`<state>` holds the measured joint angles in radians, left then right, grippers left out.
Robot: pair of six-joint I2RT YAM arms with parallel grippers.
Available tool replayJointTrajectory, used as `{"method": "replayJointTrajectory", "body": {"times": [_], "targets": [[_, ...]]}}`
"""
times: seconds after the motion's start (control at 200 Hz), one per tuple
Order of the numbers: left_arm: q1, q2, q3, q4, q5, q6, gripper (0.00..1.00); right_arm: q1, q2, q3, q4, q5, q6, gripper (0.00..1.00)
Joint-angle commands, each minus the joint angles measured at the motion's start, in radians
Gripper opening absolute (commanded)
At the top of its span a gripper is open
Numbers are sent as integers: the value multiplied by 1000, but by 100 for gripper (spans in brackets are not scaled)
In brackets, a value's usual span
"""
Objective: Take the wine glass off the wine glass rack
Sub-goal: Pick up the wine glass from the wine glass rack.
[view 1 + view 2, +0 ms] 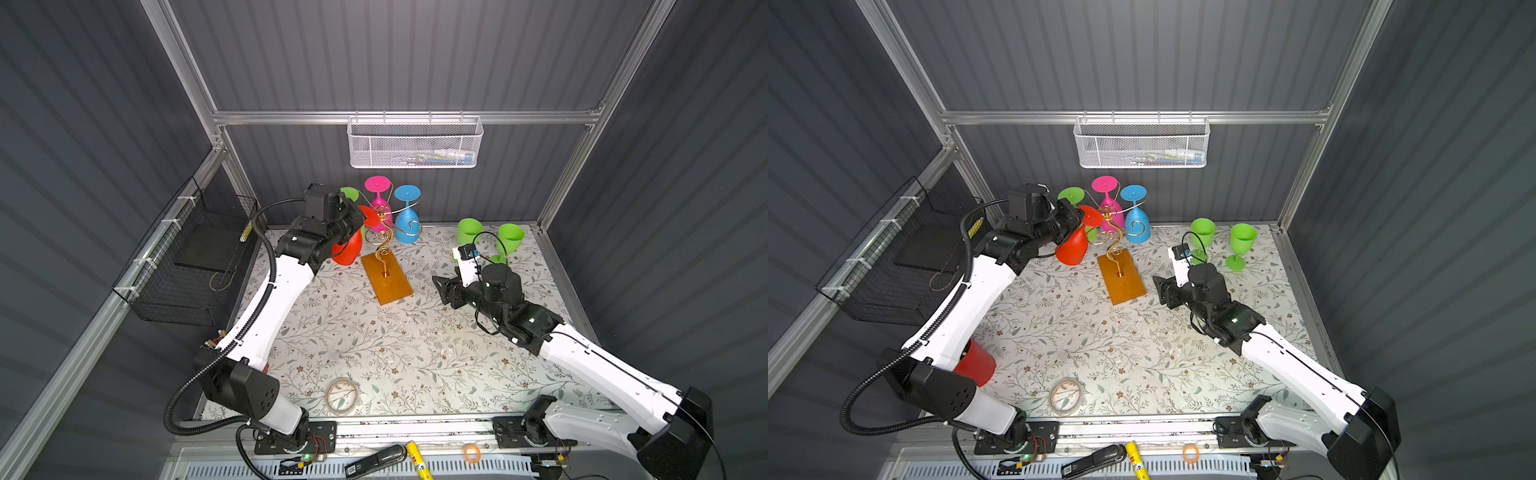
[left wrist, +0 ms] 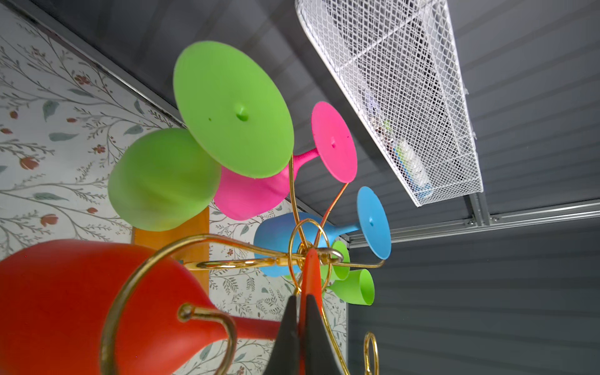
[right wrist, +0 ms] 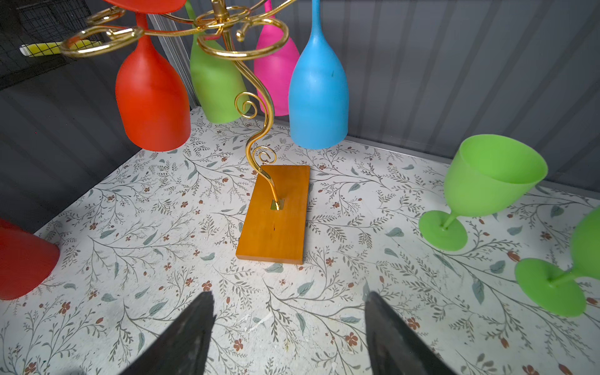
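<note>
Left pincer [image 2: 302, 301] clamps the foot of the red wine glass [image 2: 81, 292] hanging on the wine glass rack [image 3: 274, 224]; right pincer [image 3: 289, 300] gapes empty above the bench [image 3: 130, 227].

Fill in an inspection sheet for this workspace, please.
Surface: floral table cover, no spills seen.
Job's things: wine glass rack upright; red wine glass tilted in a scroll arm; pink glass, blue glass, green glass hang bowl-down; two green glasses stand on the cover.
Clutter: tape roll near the front edge; red vessel beside the left arm.
Grippers: left gripper shut on the red wine glass's foot; right gripper open, empty.
Cables: black conduit along the left arm; thin cable loops at the right wrist.
Surroundings: white mesh basket on the back wall; black wire basket at the left.
</note>
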<state>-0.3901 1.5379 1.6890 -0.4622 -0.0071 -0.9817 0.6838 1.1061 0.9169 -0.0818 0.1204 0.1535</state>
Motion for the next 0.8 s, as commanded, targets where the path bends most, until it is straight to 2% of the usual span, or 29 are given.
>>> {"method": "replayJointTrajectory", "body": {"times": [0.0, 0.615, 0.796], "targets": [[13, -44, -22, 62, 38, -48, 0, 10, -13, 37, -15, 6, 3, 74], [19, -148, -73, 107, 105, -109, 0, 28, -12, 63, -42, 12, 7, 75], [22, -197, -107, 92, 95, -100, 0, 35, -19, 63, -52, 20, 12, 75]]}}
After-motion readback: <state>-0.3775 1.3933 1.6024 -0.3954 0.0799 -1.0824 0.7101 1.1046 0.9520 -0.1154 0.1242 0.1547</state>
